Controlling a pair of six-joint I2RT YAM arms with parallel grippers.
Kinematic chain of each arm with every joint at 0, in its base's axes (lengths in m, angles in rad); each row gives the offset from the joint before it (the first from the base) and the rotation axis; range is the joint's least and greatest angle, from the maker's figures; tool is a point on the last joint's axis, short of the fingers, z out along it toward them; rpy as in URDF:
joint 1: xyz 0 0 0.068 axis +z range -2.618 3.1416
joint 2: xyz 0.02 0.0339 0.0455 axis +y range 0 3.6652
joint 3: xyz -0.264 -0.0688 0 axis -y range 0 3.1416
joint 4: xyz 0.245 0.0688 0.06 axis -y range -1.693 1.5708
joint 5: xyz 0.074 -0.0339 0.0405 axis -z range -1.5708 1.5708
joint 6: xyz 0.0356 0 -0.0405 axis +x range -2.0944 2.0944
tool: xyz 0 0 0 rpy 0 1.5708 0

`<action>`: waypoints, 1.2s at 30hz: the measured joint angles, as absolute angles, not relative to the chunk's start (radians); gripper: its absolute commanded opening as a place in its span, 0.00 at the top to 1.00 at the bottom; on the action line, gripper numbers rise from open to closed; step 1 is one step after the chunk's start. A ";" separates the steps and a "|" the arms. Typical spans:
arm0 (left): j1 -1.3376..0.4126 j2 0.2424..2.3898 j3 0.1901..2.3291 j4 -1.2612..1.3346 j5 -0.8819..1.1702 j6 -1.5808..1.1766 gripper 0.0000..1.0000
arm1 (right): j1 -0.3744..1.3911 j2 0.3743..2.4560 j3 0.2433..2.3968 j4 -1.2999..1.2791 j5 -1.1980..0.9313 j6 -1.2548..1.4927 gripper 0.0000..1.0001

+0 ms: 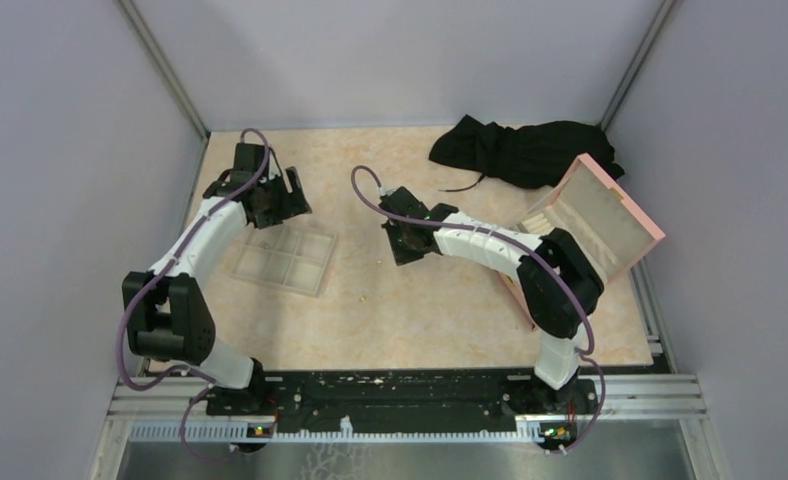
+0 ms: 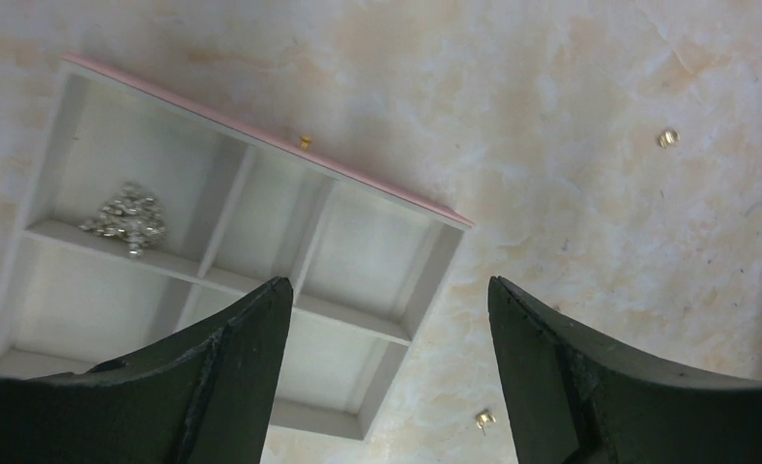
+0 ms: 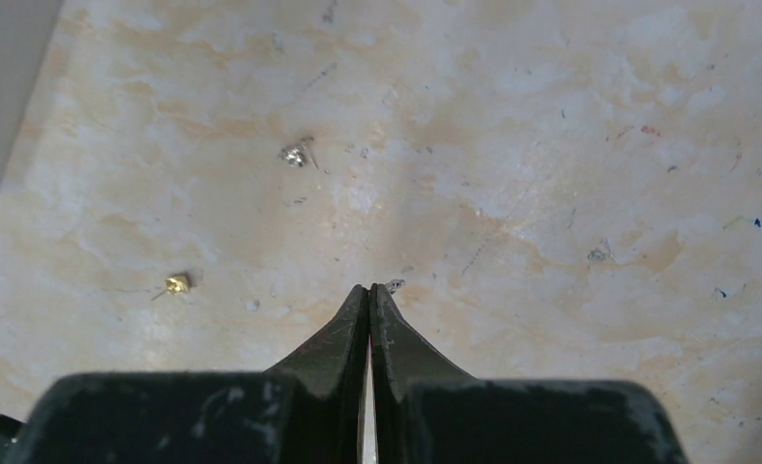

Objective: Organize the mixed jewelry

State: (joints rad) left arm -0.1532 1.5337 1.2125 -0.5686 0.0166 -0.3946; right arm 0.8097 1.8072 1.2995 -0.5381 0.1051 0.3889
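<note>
The mixed jewelry lies as tiny specks on the marble tabletop. In the left wrist view, gold pieces lie at the tray's far rim (image 2: 305, 142), to the far right (image 2: 667, 137) and near the tray's corner (image 2: 484, 419). A silvery heap (image 2: 126, 217) lies in one compartment of the grey tray (image 2: 435, 280). My left gripper (image 2: 389, 290) hangs open and empty above that tray (image 1: 282, 258). My right gripper (image 3: 369, 288) is shut low over the table. A silvery speck (image 3: 394, 285) sits at its tip; I cannot tell if it is pinched. A silver piece (image 3: 295, 155) and a gold piece (image 3: 177, 282) lie beyond it.
The pink hinged box (image 1: 595, 220) stands open at the right, behind my right arm. A black cloth (image 1: 520, 150) lies at the back right. Grey walls close the table at the back and both sides. The tray's corner (image 3: 0, 87) shows at the right wrist view's upper left.
</note>
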 measured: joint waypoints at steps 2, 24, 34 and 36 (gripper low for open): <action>-0.118 1.534 1.219 -0.578 0.019 -0.392 0.19 | 0.810 1.807 1.325 -0.538 0.094 0.393 1.00; 0.103 1.468 1.234 -0.676 -0.014 -0.461 0.19 | 0.896 2.201 1.927 -0.477 -0.119 0.439 1.00; 0.103 1.451 1.225 -0.699 -0.027 -0.470 0.18 | 0.912 2.422 2.164 -0.486 -0.171 0.469 0.67; 0.103 1.449 1.225 -0.700 -0.027 -0.466 0.17 | 0.915 2.429 2.169 -0.491 -0.174 0.473 0.63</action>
